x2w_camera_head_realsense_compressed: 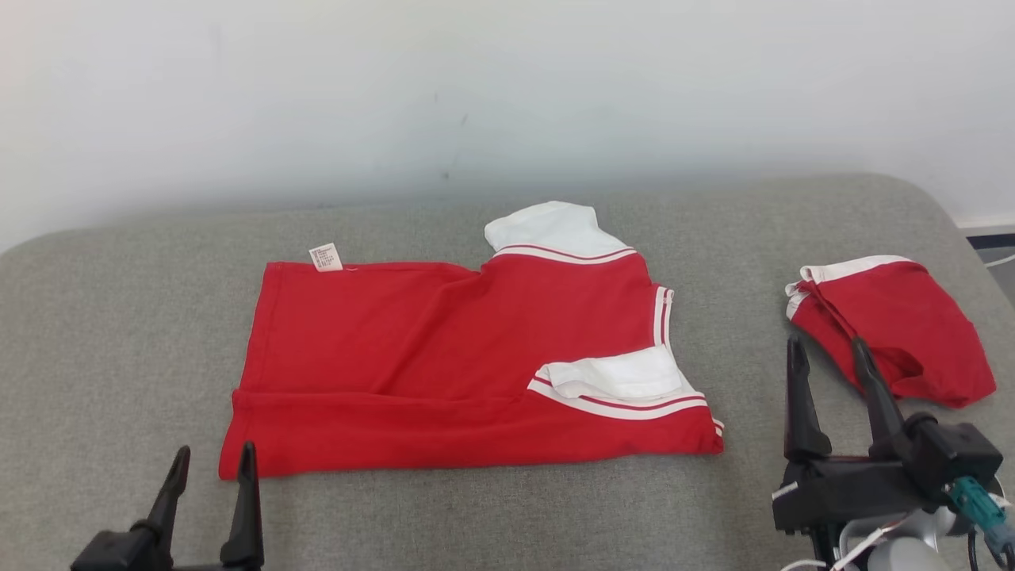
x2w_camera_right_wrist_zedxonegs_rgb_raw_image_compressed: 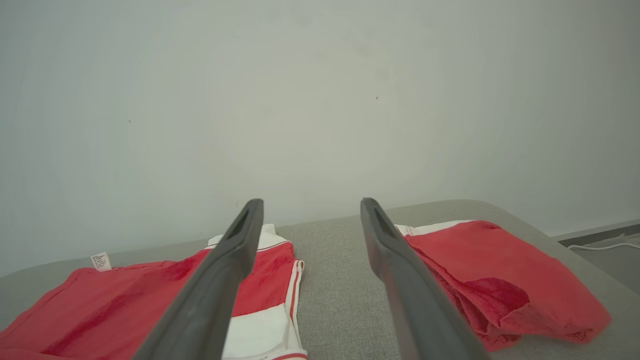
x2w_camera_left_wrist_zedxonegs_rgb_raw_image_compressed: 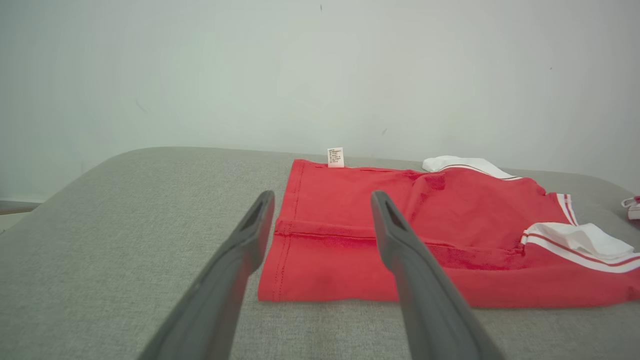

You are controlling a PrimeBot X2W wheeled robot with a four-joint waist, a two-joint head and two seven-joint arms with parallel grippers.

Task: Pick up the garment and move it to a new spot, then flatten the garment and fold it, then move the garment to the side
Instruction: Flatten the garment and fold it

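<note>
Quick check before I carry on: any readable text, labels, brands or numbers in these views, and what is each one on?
Care tag on the far edge of the spread red shirt: rows of print, too small to read.
Nothing else is written on the shirt, the smaller red garment or the grey surface.

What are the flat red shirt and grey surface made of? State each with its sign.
Flat red shirt: soft matte knit, probably cotton; it creases and drapes. Grey surface: woven upholstery fabric, likely over padding; heathered weave, rounded edges.
</note>
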